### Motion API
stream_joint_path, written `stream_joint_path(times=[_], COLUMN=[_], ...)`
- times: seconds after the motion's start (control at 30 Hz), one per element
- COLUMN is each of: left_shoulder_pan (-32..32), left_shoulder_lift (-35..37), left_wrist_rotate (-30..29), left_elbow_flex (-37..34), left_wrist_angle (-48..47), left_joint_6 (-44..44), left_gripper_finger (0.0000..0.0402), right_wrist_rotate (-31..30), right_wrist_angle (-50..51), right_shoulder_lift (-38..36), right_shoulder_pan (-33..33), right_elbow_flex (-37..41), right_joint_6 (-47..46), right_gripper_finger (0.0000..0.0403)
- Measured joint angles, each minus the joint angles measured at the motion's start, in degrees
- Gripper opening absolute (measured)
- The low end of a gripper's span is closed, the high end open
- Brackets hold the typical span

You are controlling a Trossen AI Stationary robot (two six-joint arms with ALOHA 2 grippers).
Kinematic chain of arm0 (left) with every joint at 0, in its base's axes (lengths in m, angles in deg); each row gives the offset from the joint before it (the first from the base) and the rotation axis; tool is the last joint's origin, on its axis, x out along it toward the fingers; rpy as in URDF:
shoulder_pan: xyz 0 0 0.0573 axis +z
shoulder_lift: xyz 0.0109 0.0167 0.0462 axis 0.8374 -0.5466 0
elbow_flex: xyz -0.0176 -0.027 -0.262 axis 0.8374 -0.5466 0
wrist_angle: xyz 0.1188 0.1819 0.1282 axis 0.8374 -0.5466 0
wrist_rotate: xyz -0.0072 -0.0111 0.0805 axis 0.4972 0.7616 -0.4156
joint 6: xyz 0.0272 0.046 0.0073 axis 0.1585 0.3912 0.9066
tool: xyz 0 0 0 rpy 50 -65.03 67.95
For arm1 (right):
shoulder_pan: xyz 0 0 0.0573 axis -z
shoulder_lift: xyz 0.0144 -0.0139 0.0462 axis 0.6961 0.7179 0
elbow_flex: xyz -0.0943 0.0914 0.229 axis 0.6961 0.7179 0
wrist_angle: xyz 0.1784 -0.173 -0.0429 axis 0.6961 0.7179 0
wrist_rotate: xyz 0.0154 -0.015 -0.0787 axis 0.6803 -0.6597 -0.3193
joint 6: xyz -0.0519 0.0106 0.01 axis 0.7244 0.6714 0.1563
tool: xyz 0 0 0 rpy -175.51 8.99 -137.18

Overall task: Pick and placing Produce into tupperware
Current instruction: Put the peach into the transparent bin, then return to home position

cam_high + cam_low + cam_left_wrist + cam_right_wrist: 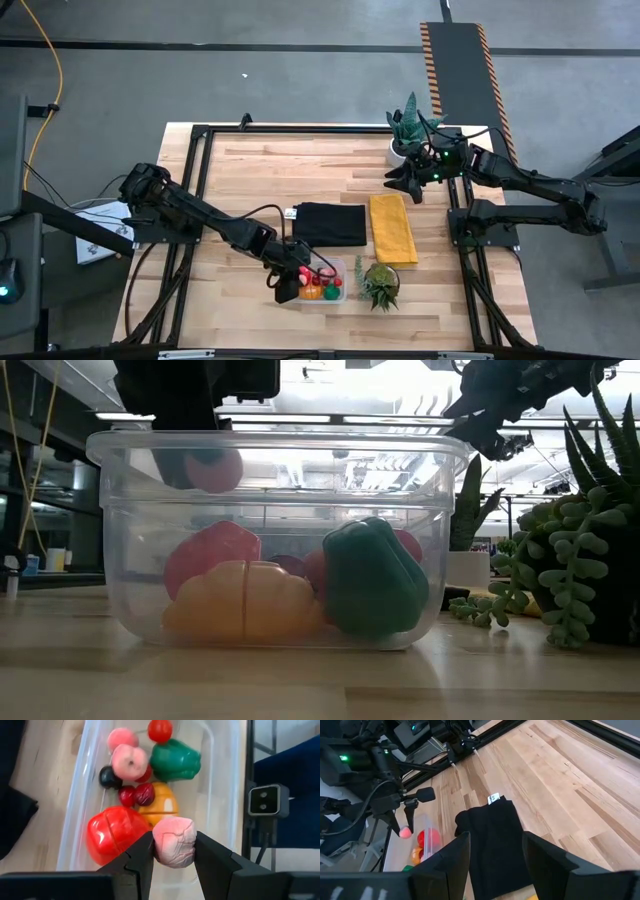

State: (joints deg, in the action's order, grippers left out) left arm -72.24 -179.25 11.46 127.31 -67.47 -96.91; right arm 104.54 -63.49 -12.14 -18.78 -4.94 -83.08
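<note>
The clear tupperware stands near the table's front edge. In it lie a red piece, an orange one, a green one, pink pieces and small red and dark berries. My left gripper hangs over the tub's left end, shut on a pink piece of produce. My right gripper waits open and empty, raised at the table's far right beside a potted plant. My left gripper pinches the pink piece by two opposite sides between its two fingers. The fingers slant down from the table's left. The piece hangs clear of the other produce, just below the tub's rim.
A black cloth and a yellow cloth lie behind the tub. A spiky green plant stands right of the tub. A plant in a white pot stands at the far edge near my right gripper.
</note>
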Motion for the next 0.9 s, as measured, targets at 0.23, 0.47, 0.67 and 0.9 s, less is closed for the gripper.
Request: stream_joint_path(times=[0.23, 0.47, 0.67, 0.9], left_shoulder_pan=[0.0, 0.0, 0.0, 1.9], left_shoulder_lift=[0.0, 0.0, 0.5, 0.6], left_wrist_rotate=[-0.7, -0.9, -3.4, -5.1], left_elbow_flex=[0.0, 0.0, 1.7, 10.8], left_wrist_angle=[4.3, 6.0, 8.1, 1.0], left_joint_6=[0.0, -0.5, -0.9, 3.5], left_gripper_finger=[0.0163, 0.0183, 0.0137, 0.0035], right_wrist_rotate=[0.0, 0.0, 0.0, 1.2], right_wrist_angle=[0.0, 0.0, 0.0, -0.1], right_shoulder_lift=[0.0, 0.0, 0.0, 0.0], right_shoulder_pan=[0.0, 0.0, 0.0, 0.0], right_elbow_flex=[0.0, 0.0, 0.0, 0.1], right_joint_6=[0.0, 0.0, -0.2, -0.1], right_gripper_finger=[0.0171, 0.0171, 0.0171, 0.0171])
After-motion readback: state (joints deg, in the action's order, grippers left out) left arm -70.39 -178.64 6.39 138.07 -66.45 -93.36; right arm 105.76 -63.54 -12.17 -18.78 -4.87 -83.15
